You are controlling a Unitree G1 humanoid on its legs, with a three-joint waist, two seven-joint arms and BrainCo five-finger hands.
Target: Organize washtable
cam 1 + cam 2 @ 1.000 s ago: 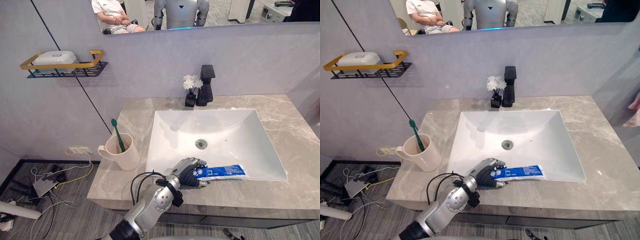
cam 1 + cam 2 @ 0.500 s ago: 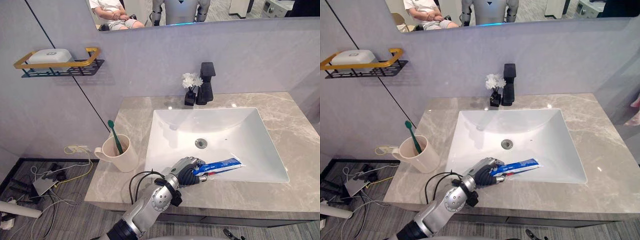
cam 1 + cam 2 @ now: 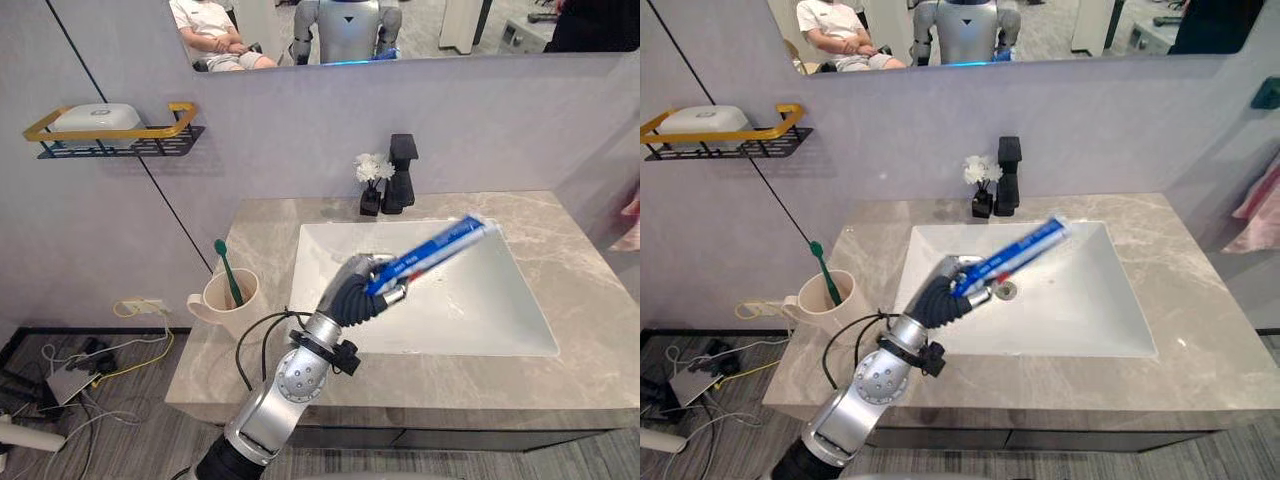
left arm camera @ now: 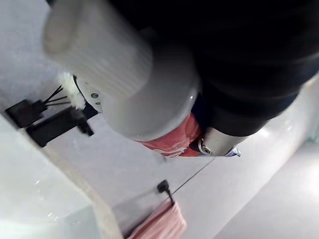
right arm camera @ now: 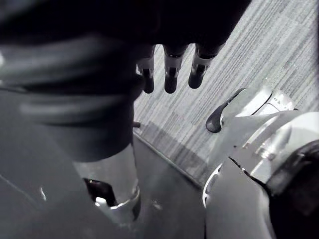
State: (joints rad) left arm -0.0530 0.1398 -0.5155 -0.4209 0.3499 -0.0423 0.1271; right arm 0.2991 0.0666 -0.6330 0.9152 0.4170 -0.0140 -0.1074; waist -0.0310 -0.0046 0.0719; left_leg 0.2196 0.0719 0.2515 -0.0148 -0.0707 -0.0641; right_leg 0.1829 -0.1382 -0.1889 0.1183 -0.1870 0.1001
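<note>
As the left eye view is showing: the left hand (image 3: 352, 292) is coming in from the lower left and is hanging over the near-left part of the white sink (image 3: 505, 322), its fingers curling tightly round one end of the blue toothpaste tube (image 3: 436, 249).
Tube in this view: it is tilting upward from the fist toward the far right, its flat end pointing over the basin and sitting clear of it.
Counter in this view: the grey marbled counter (image 3: 590, 375) is carrying the sink.
Right eye view, left side: a cream cup (image 3: 826, 301) is standing on the counter just beside the sink's left edge, and a green toothbrush (image 3: 823, 268) is leaning inside it.
Right eye view, back: a black faucet (image 3: 1008, 173) is standing behind the basin, with a small black vase of white flowers (image 3: 981, 181) touching its left side.
Right eye view, wall: a gold-railed shelf (image 3: 730, 140) is bearing a white soap box (image 3: 698, 119).
Left wrist view: the tube's white ribbed cap (image 4: 98, 54) is sticking out of the fist toward the camera, the red shoulder of the tube showing where the fingers are clamping it.
Right wrist view: the right hand (image 5: 171, 67) is hanging over the grey striped floor (image 5: 259, 55), its fingers relaxed and straight, holding nothing.
</note>
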